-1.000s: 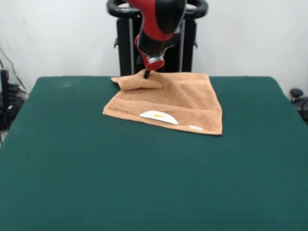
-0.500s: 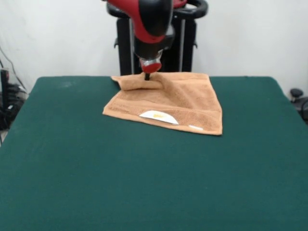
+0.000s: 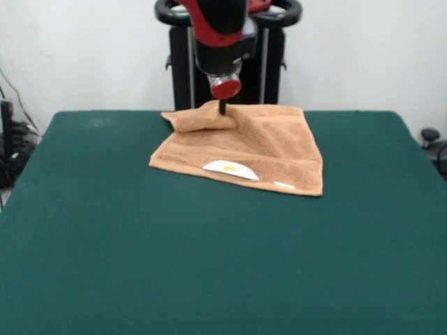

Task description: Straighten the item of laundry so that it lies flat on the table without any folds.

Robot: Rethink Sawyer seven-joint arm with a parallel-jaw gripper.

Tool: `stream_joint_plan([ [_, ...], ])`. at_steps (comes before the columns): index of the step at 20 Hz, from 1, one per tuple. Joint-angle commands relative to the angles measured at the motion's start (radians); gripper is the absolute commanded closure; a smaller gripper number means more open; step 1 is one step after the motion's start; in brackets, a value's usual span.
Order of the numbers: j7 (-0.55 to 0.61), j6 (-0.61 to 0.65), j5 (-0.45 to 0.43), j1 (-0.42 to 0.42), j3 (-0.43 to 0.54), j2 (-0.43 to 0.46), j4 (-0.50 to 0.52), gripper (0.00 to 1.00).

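A: Item one, nearest us: the worktop (image 3: 140, 265), dark green, bare across its whole near half.

B: Item two, farther back, toward the far edge and about midway across: the towel (image 3: 272, 150), tan-orange, lying mostly flat. We noted two white labels (image 3: 229, 168) on its near edge.

A: Condition of the towel: not yet flat. Its far left corner was turned over onto itself, a rolled flap (image 3: 199, 120) resting on the cloth.

B: Item three, farthest: the claw (image 3: 222, 108), coming down from the red and black arm (image 3: 220, 42), its dark tip at or just above the flap's right end. We could not tell whether it was open or closed, nor whether it held any cloth.

A: Step in hand, as we judged it: addressing that folded corner, the one fold left.

B: The next move, we reckoned, called for a hold on the flap's edge, then drawing it outward to the far left until the corner lay open, without dragging the rest along.
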Motion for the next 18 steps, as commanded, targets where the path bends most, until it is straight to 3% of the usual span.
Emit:
stream_joint_plan([
  [1, 0.093, 0.123, 0.035, 0.038, 0.126, -0.048, -0.047, 0.0],
  [7, 0.095, 0.076, 0.032, 0.045, 0.117, -0.007, -0.095, 0.0],
  [13, 0.185, -0.185, 0.023, 0.128, 0.038, 0.097, -0.13, 0.0],
  [18, 0.232, -0.405, 0.052, 0.141, 0.018, 0.196, -0.148, 0.0],
])
